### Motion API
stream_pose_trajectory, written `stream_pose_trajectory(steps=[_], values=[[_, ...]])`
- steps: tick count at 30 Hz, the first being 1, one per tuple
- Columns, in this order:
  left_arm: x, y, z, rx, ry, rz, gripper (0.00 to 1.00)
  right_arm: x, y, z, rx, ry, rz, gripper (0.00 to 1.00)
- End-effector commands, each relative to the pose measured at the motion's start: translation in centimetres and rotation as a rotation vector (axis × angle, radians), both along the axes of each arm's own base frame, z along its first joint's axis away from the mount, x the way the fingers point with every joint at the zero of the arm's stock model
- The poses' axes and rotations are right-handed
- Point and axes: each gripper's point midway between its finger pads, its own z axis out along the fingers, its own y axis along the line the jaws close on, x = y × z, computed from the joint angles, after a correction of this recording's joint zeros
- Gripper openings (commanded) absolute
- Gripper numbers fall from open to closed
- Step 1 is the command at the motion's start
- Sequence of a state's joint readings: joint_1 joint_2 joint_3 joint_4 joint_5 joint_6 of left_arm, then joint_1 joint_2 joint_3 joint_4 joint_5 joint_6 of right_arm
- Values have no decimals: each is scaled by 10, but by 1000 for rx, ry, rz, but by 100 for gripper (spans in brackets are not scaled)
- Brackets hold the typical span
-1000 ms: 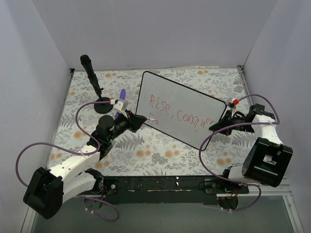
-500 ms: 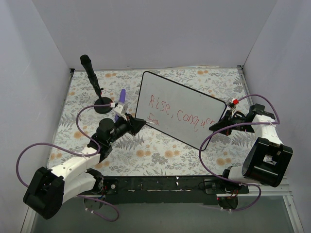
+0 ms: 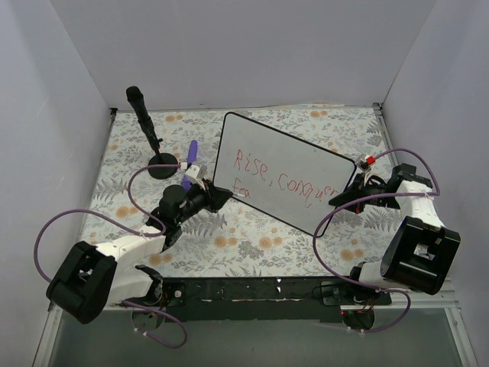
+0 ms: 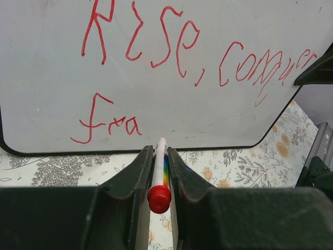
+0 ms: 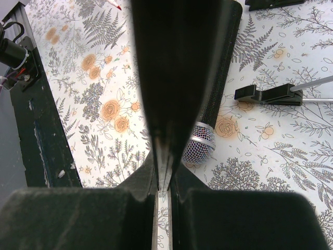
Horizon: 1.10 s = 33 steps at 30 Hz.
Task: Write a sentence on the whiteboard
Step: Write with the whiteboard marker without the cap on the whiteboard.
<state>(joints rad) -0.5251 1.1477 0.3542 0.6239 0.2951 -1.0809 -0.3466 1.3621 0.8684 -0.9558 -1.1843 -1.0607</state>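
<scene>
sentence [image 4: 171, 47] reads "Rise, conquer", "Fra" lower left | left hand [image 4: 159, 152] grips marker [image 4: 159, 179] | right hand [image 5: 164, 179] clamps whiteboard [image 3: 302, 155] edge

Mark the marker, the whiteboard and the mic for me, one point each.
marker [image 4: 160, 169]: left wrist view, on the rainbow-striped barrel just above its red end.
whiteboard [image 3: 298, 155]: top view, on a bare white patch near its far edge.
microphone [image 3: 144, 118]: top view, on the middle of its black body.

Robotics lab test cell. Plain white panels [image 3: 252, 53] enclose the floral-covered bench [image 3: 252, 245] beyond and beside the jaws; left arm [image 3: 126, 246] and right arm [image 3: 420, 256] bolted behind them, purple cables [image 3: 315, 238] exposed.
</scene>
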Motion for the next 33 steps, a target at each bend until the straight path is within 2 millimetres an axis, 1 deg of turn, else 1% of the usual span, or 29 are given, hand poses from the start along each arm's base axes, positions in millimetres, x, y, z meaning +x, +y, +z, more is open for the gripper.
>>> stream_pose_trajectory(steps=[1, 3, 6, 7, 12, 13, 14, 16, 20, 26, 33], values=[[14, -1, 15, -14, -77, 20, 0, 2, -4, -7, -79, -54, 20, 1], [19, -3, 18, -20, -85, 27, 0, 2, -5, -7, -80, -56, 20, 1], [26, -4, 13, -14, -79, 40, 0, 2, -4, -7, -78, -55, 20, 1], [28, -5, 5, -4, -61, 40, 0, 2, -5, -7, -79, -53, 20, 1], [35, -10, -1, -5, -54, 39, 0, 2, -5, -7, -81, -55, 21, 1], [36, -11, 2, -12, -62, 38, 0, 2, -5, -8, -79, -53, 20, 1], [37, -12, -2, -6, -55, 36, 0, 2, -4, -8, -78, -51, 22, 1], [40, -14, 1, -10, -61, 34, 0, 2, -5, -8, -80, -54, 22, 1], [45, -18, 0, -11, -59, 27, 0, 2, -5, -8, -81, -50, 22, 1], [47, -21, -5, -8, -48, 19, 0, 2, -5, -9, -80, -48, 22, 1], [45, -22, -8, -1, -36, 7, 0, 2, -5, -9, -82, -50, 22, 1]])
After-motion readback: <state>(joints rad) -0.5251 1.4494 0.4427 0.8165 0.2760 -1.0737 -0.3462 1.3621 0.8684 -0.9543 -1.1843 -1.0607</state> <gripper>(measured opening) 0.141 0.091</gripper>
